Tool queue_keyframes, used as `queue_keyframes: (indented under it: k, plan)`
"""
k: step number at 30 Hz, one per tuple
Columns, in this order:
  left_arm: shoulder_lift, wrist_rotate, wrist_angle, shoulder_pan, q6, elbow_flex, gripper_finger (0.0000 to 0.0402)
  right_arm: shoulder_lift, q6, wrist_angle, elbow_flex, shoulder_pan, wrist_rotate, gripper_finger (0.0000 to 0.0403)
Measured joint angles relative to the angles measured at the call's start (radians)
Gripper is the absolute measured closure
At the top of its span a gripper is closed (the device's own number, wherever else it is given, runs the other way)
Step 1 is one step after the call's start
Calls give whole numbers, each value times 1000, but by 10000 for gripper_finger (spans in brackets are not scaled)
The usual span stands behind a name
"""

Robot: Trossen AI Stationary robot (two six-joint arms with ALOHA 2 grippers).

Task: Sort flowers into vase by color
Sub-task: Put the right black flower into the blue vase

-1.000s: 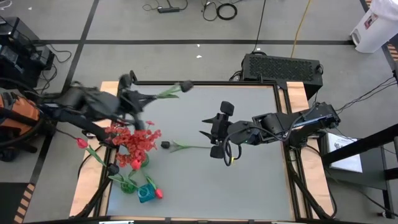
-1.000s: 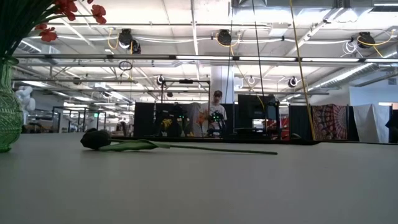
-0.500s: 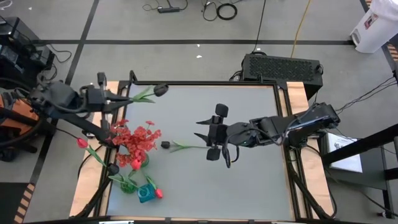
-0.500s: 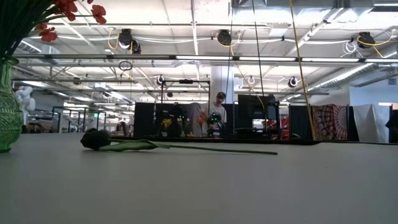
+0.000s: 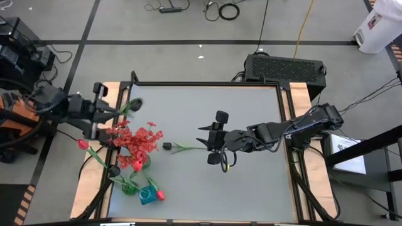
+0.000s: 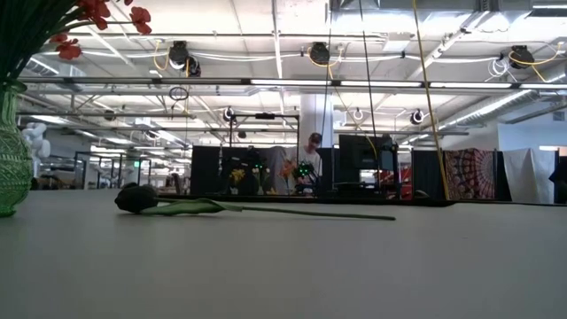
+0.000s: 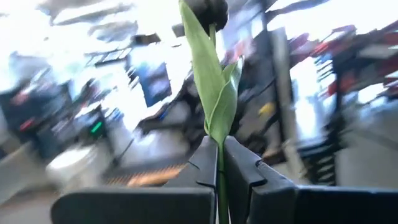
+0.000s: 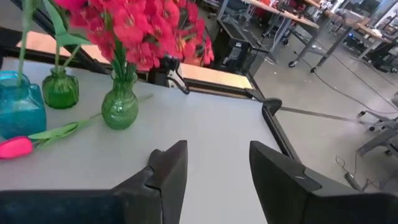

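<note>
My left gripper is over the table's left edge, shut on a black-bud flower that sticks out toward the right. In the left wrist view its leaf and bud rise past the fingers. A second black-bud flower lies flat on the table, its stem running right. My right gripper hovers open above that stem's right end. A green vase holds frilly red blooms. My left gripper pinches the flower's thin green stem between its two fingers, just below the leaf. The stem runs along the fingers and out past their tips. The flower is lifted clear of the table, bud end away from the gripper.
A small green vase and a blue vase stand near the table's near-left corner. A pink tulip lies beside them, and another overhangs the left edge. The table's right half is bare grey surface.
My left gripper has drawn back toward the table's left edge, carrying the black-bud flower from over the far-middle of the table to its far-left corner. My right gripper has crept a little toward the left, still open. The flower on the table has not moved.
</note>
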Motion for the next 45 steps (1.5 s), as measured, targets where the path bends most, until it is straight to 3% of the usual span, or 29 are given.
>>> queue_keyframes:
  k: [5,9,14,20,27,35,45]
  plan:
    - [-61,203,199,0,15,-86,391,1,20,13,-40,-10,1,238]
    - [-70,296,324,0,-11,-152,391,1,48,61,-75,-20,0,238]
    - [-51,305,465,0,-10,-231,391,1,-16,240,-120,-21,-6,238]
    - [2,306,644,0,-3,-261,391,1,-66,333,-126,-23,-50,238]
    - [58,343,723,0,-11,-245,391,1,-72,343,-126,-23,-86,238]
    - [147,383,863,0,-135,-246,391,1,-68,325,-126,-24,-86,238]
    - [220,445,922,-2,-240,-246,391,1,-42,274,-127,-24,-86,238]
